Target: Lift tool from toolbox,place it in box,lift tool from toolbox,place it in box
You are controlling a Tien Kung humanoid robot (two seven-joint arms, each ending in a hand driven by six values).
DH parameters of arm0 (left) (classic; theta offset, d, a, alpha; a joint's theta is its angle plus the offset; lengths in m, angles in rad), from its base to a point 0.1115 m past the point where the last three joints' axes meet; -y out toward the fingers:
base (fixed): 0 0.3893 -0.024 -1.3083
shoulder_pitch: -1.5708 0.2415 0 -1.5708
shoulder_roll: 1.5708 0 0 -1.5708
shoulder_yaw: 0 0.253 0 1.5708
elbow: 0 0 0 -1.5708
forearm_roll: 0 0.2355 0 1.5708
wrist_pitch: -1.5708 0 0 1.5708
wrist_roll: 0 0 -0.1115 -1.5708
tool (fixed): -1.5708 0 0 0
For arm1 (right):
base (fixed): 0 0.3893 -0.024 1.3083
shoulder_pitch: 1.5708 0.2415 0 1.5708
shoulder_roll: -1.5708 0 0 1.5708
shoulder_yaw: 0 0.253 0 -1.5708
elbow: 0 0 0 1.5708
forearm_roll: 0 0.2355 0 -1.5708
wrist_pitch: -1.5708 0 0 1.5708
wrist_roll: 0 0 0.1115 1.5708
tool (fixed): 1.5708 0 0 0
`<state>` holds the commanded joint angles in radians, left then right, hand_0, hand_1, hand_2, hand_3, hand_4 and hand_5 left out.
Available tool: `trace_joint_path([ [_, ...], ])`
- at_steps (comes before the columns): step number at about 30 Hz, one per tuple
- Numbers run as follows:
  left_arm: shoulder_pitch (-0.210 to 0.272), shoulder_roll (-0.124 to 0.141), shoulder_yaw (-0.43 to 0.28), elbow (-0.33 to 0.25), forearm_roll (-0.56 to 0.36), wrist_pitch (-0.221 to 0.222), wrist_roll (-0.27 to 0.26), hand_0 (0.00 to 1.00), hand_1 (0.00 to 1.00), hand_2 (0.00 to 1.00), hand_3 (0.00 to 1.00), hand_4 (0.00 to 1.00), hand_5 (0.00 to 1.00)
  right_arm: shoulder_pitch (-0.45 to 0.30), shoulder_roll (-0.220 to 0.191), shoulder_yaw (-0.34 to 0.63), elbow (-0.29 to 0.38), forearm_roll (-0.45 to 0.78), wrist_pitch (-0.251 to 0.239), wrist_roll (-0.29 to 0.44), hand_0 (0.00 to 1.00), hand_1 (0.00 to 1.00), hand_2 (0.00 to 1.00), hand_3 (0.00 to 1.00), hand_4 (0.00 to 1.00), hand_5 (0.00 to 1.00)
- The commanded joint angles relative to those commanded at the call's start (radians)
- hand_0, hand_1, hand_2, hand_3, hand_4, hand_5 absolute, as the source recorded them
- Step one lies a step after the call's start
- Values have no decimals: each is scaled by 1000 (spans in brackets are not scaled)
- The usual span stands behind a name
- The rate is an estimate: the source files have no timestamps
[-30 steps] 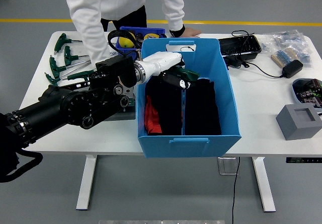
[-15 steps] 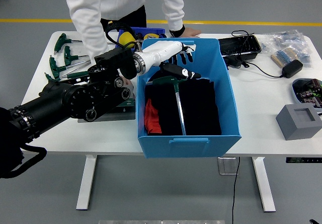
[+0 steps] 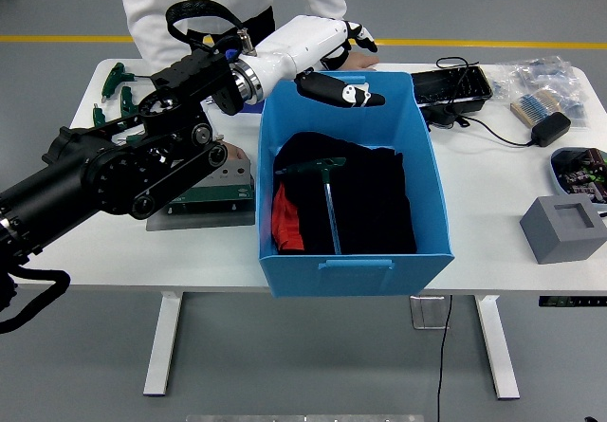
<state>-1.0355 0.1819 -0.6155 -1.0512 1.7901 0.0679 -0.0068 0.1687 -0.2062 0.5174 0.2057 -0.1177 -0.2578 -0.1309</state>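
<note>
**Head view: release done, next pick ahead**

Head view shows our left hand [image 3: 334, 62], fingers spread and empty, above the blue box [image 3: 429, 183]. One T-handle tool [image 3: 327, 194], green grip and thin steel shaft, lies inside on soft black cloth [image 3: 375, 209]. For the next lift, we judge it best to swing left to the tools [image 3: 114, 85] and grip a handle, not the slick shaft.

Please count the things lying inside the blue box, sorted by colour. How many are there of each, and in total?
In the blue box:
Green: 1, the green-handled T-shaped tool
Red: 1, the red item, partly hidden
Black: 1, the black fabric heap
Total: 3
</note>
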Motion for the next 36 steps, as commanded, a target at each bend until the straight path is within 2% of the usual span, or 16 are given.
trace_joint_path([
  [4, 32, 76, -45, -115, 63, -102, 96, 545, 587, 649, 691, 998, 756, -10, 3, -2, 1, 12, -2, 3, 628, 597, 667, 547, 769, 668],
  [5, 39, 96, -53, -142, 79, -136, 125, 481, 543, 608, 657, 998, 781, -12, 3, -2, 1, 11, -2, 3, 628, 596, 667, 548, 768, 665],
  [8, 57, 140, -67, -184, 105, -204, 179, 481, 543, 608, 657, 998, 781, -15, 5, -3, 1, 10, -2, 2, 628, 596, 667, 548, 768, 665],
  [10, 69, 165, -71, -192, 118, -254, 220, 481, 543, 608, 657, 998, 781, -17, 7, -5, 1, 15, -3, 2, 628, 596, 667, 548, 768, 665],
  [11, 72, 173, -71, -187, 119, -280, 242, 504, 567, 627, 657, 998, 822, -18, 7, -7, 1, 17, -3, 3, 628, 597, 667, 547, 768, 664],
  [14, 81, 194, -56, -139, 106, -367, 324, 504, 567, 627, 657, 998, 822, -20, 8, -7, 2, 18, -3, 2, 628, 597, 667, 547, 768, 664],
  [15, 83, 200, -44, -114, 107, -386, 335, 504, 567, 627, 657, 998, 822, -20, 8, -7, 2, 18, -3, 2, 628, 597, 667, 547, 768, 664],
  [20, 94, 214, -3, 2, 75, -390, 316, 522, 594, 644, 658, 998, 845, -21, 9, -9, 2, 21, -3, 3, 628, 597, 667, 548, 768, 664],
  [26, 105, 225, 25, 87, 53, -403, 304, 544, 614, 650, 655, 998, 854, -21, 10, -12, 2, 29, -4, 5, 628, 598, 667, 548, 766, 662],
  [31, 112, 230, 23, 94, 35, -412, 305, 520, 595, 633, 649, 998, 845, -22, 11, -11, 2, 28, -5, 4, 628, 598, 666, 548, 765, 661],
  [36, 111, 228, 26, 92, 36, -442, 322, 511, 577, 606, 641, 998, 856, -23, 11, -8, 3, 19, -5, 1, 628, 597, 667, 547, 763, 659],
])
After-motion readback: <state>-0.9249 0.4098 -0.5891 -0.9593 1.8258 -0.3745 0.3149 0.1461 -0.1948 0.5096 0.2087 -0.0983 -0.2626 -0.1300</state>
